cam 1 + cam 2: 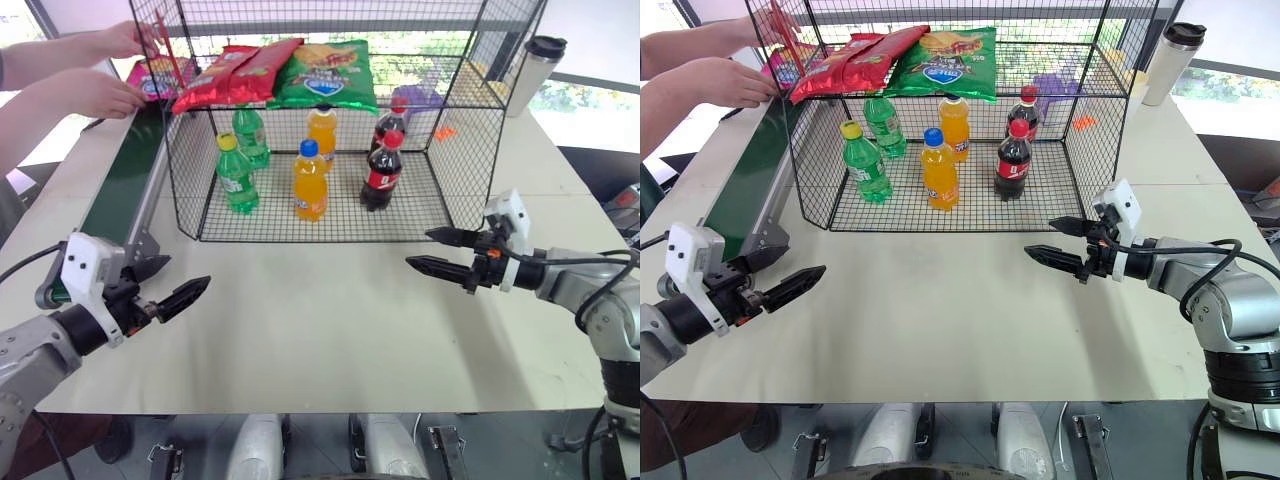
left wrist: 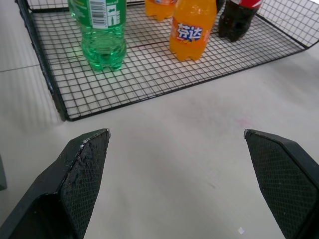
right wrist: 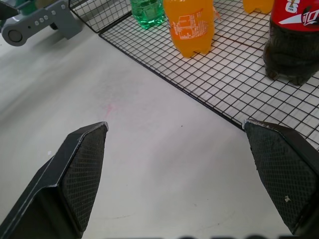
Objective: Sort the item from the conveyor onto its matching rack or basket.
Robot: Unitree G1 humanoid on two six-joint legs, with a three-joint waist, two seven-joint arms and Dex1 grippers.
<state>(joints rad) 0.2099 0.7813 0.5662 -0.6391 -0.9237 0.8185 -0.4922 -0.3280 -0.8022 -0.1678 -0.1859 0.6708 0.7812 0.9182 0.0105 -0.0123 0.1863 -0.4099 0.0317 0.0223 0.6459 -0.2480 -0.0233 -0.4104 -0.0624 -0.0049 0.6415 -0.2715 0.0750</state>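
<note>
I'm at the waiting step — both claws empty. My left gripper [image 1: 185,293] hangs at lower left with its jaws spread, and my right gripper [image 1: 432,252] at centre right is spread too. The pink chip bag [image 1: 155,77] lies at upper left on the far end of the conveyor [image 1: 125,185], beside a person's hand [image 1: 100,95]. Next I'd reach the left arm towards it, then lift it to the rack [image 1: 460,150].
</note>
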